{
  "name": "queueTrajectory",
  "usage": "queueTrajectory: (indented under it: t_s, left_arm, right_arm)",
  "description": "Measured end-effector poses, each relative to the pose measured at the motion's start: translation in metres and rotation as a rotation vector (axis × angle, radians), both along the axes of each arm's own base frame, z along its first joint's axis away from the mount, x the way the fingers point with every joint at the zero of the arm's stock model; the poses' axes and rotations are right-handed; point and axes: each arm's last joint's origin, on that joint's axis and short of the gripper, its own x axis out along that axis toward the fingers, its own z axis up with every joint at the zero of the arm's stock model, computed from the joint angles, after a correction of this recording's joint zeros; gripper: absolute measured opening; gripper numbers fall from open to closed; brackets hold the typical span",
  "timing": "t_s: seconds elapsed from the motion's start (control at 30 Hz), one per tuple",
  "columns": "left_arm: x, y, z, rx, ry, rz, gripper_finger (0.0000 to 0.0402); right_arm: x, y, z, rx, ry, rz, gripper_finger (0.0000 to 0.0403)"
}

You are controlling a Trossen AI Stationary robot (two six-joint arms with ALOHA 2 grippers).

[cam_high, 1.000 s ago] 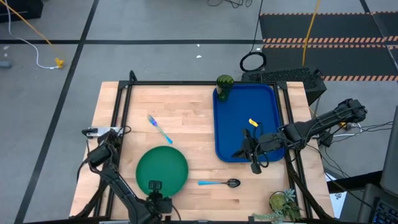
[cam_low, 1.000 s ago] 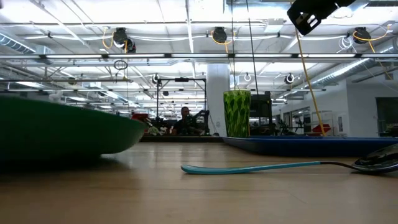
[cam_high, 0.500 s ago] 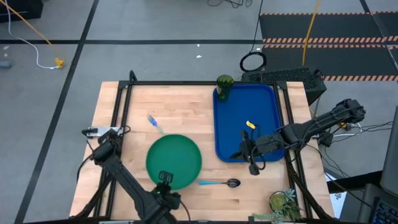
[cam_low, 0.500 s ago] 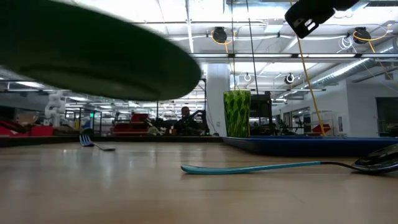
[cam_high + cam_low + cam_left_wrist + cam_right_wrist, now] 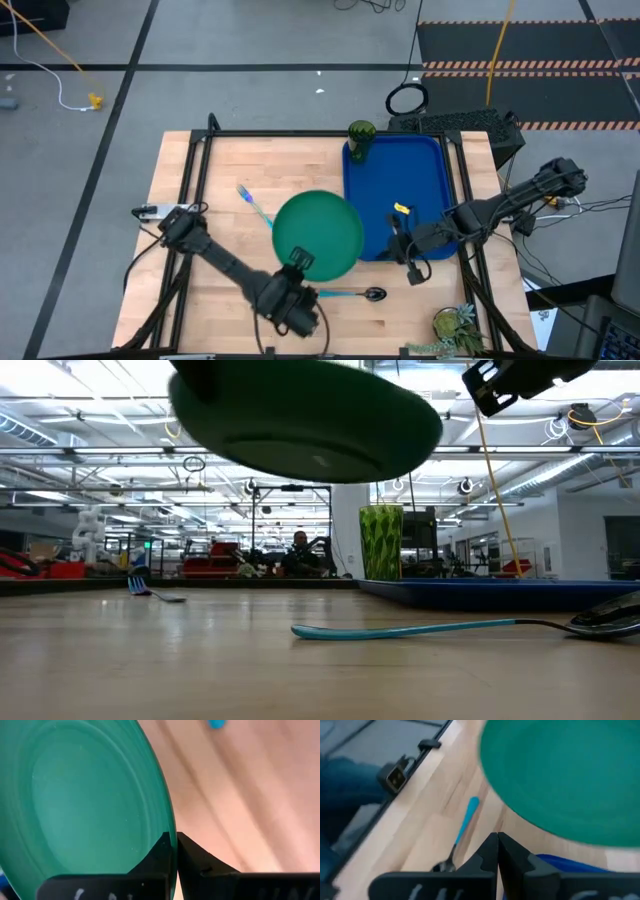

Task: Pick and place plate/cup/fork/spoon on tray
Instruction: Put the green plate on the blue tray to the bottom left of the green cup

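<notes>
My left gripper [image 5: 302, 263] is shut on the green plate [image 5: 318, 236], which is in the air above the table's middle, its right edge near the blue tray [image 5: 395, 165]. The plate also shows in the low view [image 5: 310, 420], in the left wrist view [image 5: 80, 805] and in the right wrist view [image 5: 560, 775]. The olive-green cup [image 5: 360, 139] stands upright in the tray's far left corner. The fork [image 5: 256, 206] lies on the table left of the plate. The spoon [image 5: 352, 294] lies near the table's front edge. My right gripper [image 5: 409, 262] is shut and empty over the middle of the tray's near part. My left gripper pinches the plate's near rim [image 5: 170, 832] between its two fingers, one above and one below. The fingers come from the table's near side. The plate is lifted clear of the table and sits about level.
A small yellow thing [image 5: 404, 209] is on my right gripper. A potted leafy plant [image 5: 458, 327] stands at the table's near right corner. A black frame [image 5: 200, 150] runs along the table's edges. Bare wood lies at the far left.
My left gripper has carried the plate up off the table and toward the right and far edge, toward the tray. The plate was resting near the front left and is now lifted clear over the table's middle. My right gripper has stayed over the middle of the tray's near part.
</notes>
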Motion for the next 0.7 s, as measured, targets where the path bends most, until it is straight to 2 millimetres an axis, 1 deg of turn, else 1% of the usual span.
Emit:
queueTrajectory:
  t_s: [0.1, 0.27, 0.43, 0.53, 0.7]
  left_arm:
    - [0.011, 0.018, 0.000, 0.023, 0.031, -0.031, 0.0014]
    - [0.030, 0.051, 0.000, 0.034, 0.040, -0.037, 0.0008]
    - [0.043, 0.073, 0.000, 0.023, 0.039, -0.053, 0.0014]
    - [0.048, 0.083, 0.000, 0.026, 0.045, -0.059, 0.0008]
    - [0.053, 0.096, 0.000, 0.025, 0.050, -0.055, 0.0015]
  right_arm:
    - [-0.002, 0.002, -0.001, -0.074, -0.009, 0.021, 0.0023]
    - [-0.004, 0.003, -0.003, -0.239, -0.034, 0.013, 0.0077]
    - [-0.005, -0.001, -0.010, -0.379, 0.005, -0.043, 0.0129]
    - [-0.006, -0.005, -0.015, -0.481, 0.049, -0.072, 0.0144]
    - [-0.001, -0.010, -0.020, -0.600, 0.062, -0.048, 0.0145]
